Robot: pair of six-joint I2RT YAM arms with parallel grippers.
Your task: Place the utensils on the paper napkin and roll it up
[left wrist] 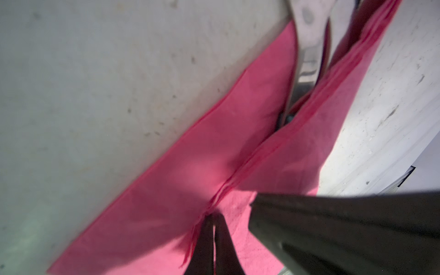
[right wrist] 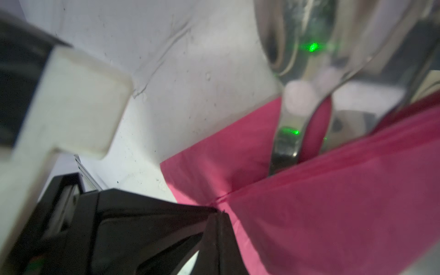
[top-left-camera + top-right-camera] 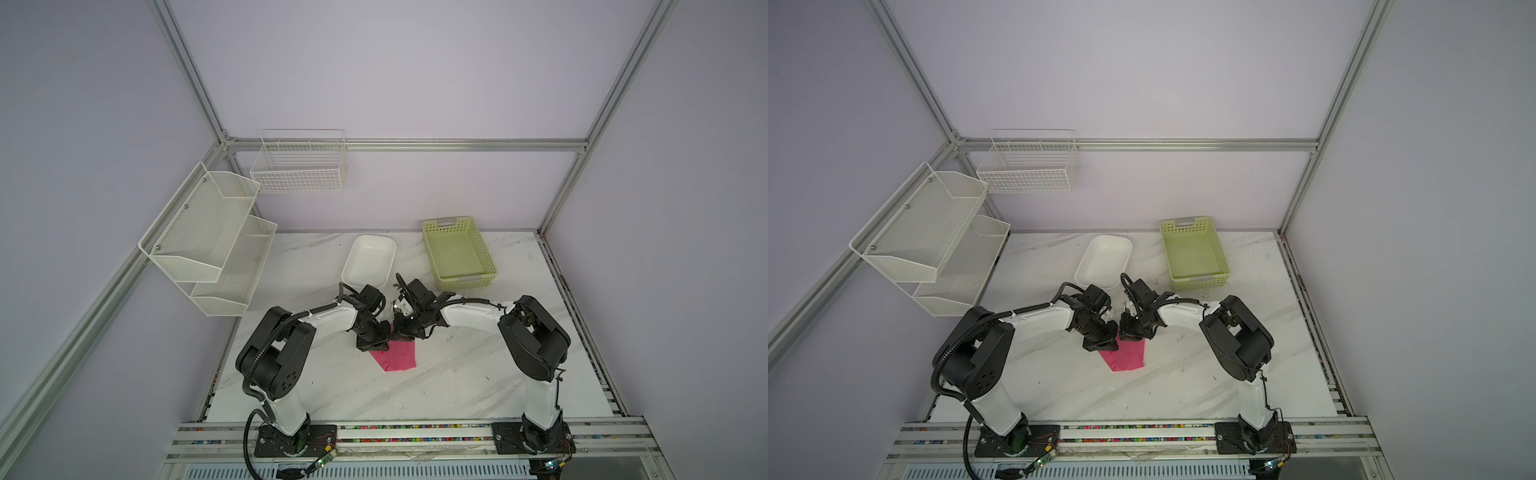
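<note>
Left arm [image 3: 332, 318], right arm [image 3: 469, 313]: white link shells, black joint housings, black base plates [image 3: 266, 446]. Black corrugated conduit [image 3: 254, 360] on left arm; thin black cable [image 3: 471, 300] on right. Left gripper [image 1: 213, 216], right gripper [image 2: 220, 212]: black tapered fingers.

We see a robotics lab work cell: plain lilac wall panels [image 3: 415, 75] set in an aluminium frame [image 3: 399, 144], and a left arm [image 3: 286, 411] and a right arm [image 3: 540, 399] bolted to a slotted rail [image 3: 415, 434] along a marble-patterned tabletop [image 3: 457, 382]. A mesh shelf [image 3: 195, 224] and a wire basket [image 3: 299, 178] hang on the walls, and a white tray [image 3: 370, 257] and a green basket [image 3: 457, 253] stand on the table.
</note>
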